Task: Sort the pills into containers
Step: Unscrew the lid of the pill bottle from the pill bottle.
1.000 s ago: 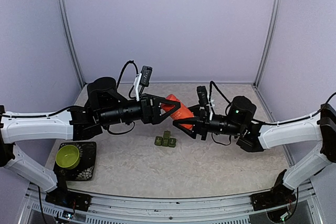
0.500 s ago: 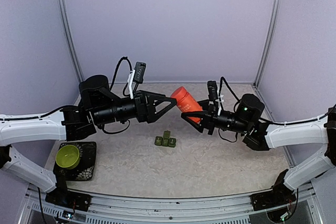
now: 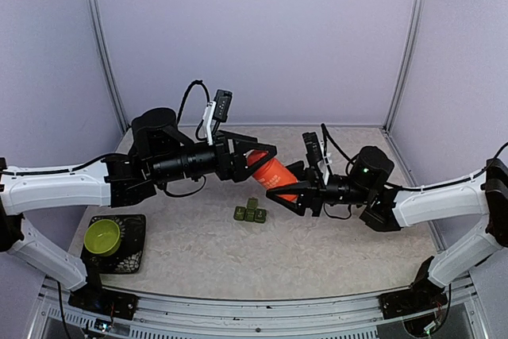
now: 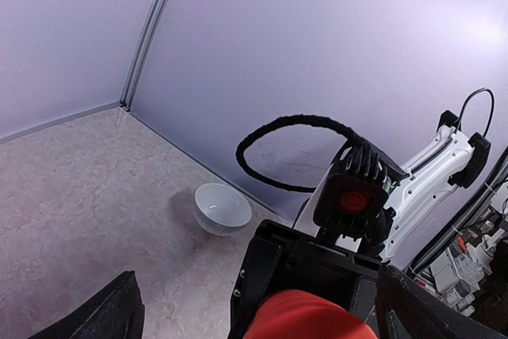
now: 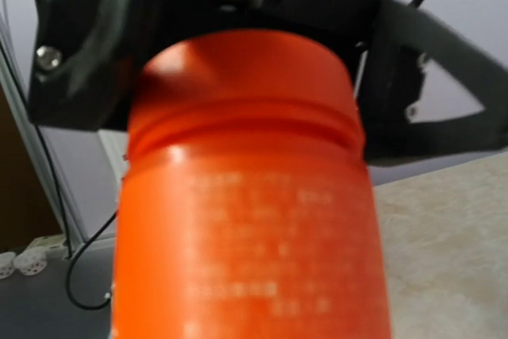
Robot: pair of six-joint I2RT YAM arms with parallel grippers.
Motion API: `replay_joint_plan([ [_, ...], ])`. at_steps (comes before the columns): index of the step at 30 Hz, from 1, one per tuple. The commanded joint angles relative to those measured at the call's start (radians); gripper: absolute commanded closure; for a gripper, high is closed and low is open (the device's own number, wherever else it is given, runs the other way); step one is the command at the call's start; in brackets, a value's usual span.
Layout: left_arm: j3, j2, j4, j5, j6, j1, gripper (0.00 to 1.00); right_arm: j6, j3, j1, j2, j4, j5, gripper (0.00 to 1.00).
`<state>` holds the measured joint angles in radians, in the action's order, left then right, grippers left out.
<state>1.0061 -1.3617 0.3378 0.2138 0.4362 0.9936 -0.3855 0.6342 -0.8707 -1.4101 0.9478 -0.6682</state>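
At the lower left of the overhead view you have a lime-green bowl (image 3: 101, 236) sitting on a black mesh tray (image 3: 132, 256), well apart from everything else. Moving right, your left arm reaches toward the centre of the frame. The left fingers (image 3: 267, 157) are spread wide, one on either side of the cap end of the orange bottle (image 3: 272, 174). In the left wrist view the cap sits low in the middle with a gap to each finger, so nothing is gripped there. That same view shows a white bowl (image 4: 222, 208) on the worktop (image 4: 63, 164) near the back wall, left of centre. The bottle is up in the air and tilted, cap end toward the upper left. Just below it, at the centre of the overhead frame, the small dark green pill box (image 3: 250, 213) rests on the worktop, touched by neither arm. Further right, the right fingers (image 3: 286, 196) are clamped on the bottle's lower body. In the right wrist view the bottle fills most of the frame, with the left arm's black hardware behind its cap.
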Motion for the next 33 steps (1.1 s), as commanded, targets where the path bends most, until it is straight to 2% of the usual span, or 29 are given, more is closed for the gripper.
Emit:
replay_joint_plan([
  [1, 0.03, -0.018, 0.046, 0.059, -0.028, 0.001, 0.01, -0.033, 0.042, -0.01, -0.019, 0.063, -0.018, 0.92],
  [6, 0.015, -0.014, 0.058, 0.086, -0.039, 0.017, 0.01, -0.03, 0.062, -0.006, -0.036, -0.004, 0.05, 0.95],
  [22, -0.036, 0.018, 0.087, 0.101, -0.062, 0.032, 0.03, -0.065, 0.03, 0.041, -0.021, -0.044, 0.184, 0.95],
  [33, -0.054, 0.066, 0.075, 0.073, -0.063, 0.037, 0.04, -0.089, -0.006, 0.084, 0.022, -0.045, 0.196, 0.95],
])
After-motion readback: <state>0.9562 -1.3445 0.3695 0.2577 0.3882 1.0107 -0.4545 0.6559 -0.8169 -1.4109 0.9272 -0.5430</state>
